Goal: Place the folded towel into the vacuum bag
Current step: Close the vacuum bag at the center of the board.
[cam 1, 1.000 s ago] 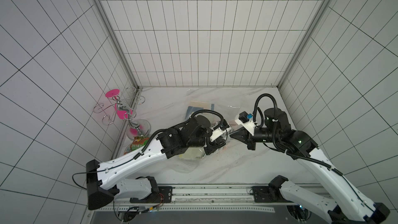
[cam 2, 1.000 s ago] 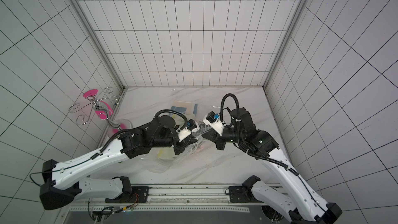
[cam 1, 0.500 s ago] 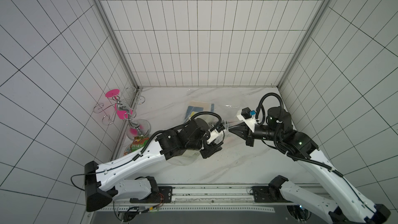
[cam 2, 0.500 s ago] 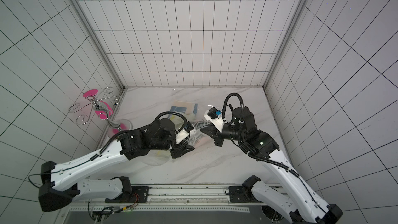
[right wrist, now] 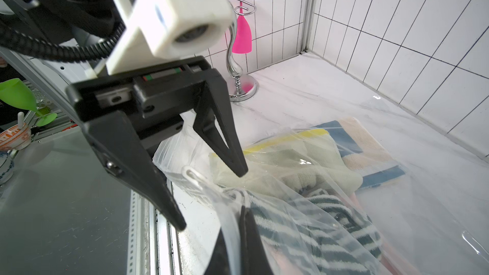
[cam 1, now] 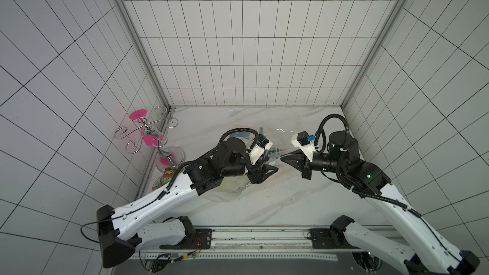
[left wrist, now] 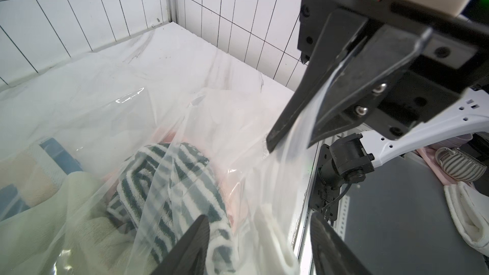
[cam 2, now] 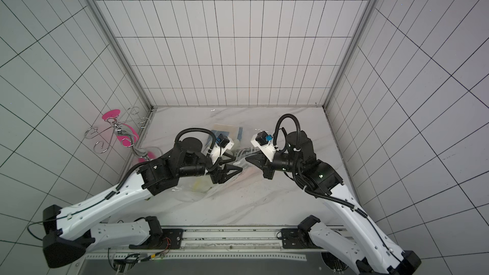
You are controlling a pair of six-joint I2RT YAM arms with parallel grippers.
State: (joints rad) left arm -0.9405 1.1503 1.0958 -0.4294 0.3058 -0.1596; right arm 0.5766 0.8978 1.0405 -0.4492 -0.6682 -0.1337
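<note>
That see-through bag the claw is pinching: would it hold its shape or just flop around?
Likely floppy: the vacuum bag hangs in creased folds from the right claw pinching its edge. Its glossy sheen suggests it is probably slippery. It seems light in itself, though the striped towel inside may weigh it down.

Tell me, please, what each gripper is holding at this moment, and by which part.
The right gripper is shut on the large transparent plastic vacuum bag, pinching the upper film near its mouth. The left gripper is open, holding nothing.
</note>
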